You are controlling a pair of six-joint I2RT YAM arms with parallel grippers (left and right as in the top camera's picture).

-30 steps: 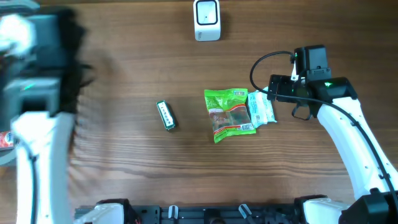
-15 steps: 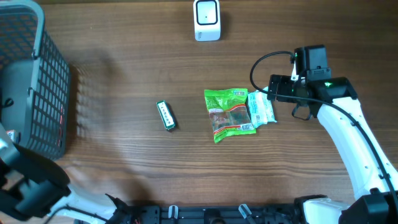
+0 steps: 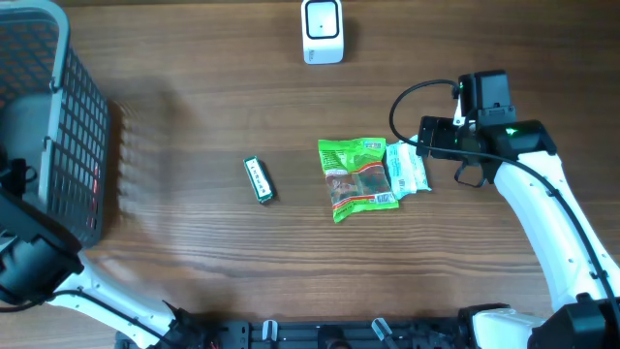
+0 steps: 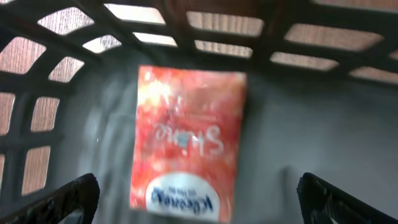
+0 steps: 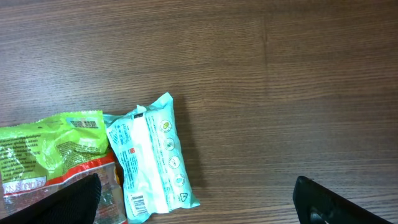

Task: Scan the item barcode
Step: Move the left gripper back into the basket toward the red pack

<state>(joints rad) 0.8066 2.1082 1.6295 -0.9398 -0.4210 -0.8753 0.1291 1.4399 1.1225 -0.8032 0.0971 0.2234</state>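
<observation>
A red packet (image 4: 186, 143) lies flat on the floor of the dark mesh basket (image 3: 58, 107). My left gripper (image 4: 198, 190) hangs open above the packet's near end, its fingers (image 4: 71, 199) wide apart and touching nothing. On the table lie a green snack bag (image 3: 357, 177), a teal-and-white packet (image 3: 407, 170) against its right side, and a small green pack (image 3: 259, 180). The white scanner (image 3: 323, 30) stands at the far edge. My right gripper (image 5: 196, 190) is open, just right of the teal packet (image 5: 155, 162), which shows a barcode at its near end.
The basket fills the far left corner of the table. My left arm (image 3: 34, 267) reaches in from the near left. The green bag (image 5: 53, 155) sits by my right gripper's left finger. Bare wood lies between the small pack and the basket.
My left arm swung from above the basket toward the near left corner, uncovering the basket. The right arm and the items on the table have not moved.
</observation>
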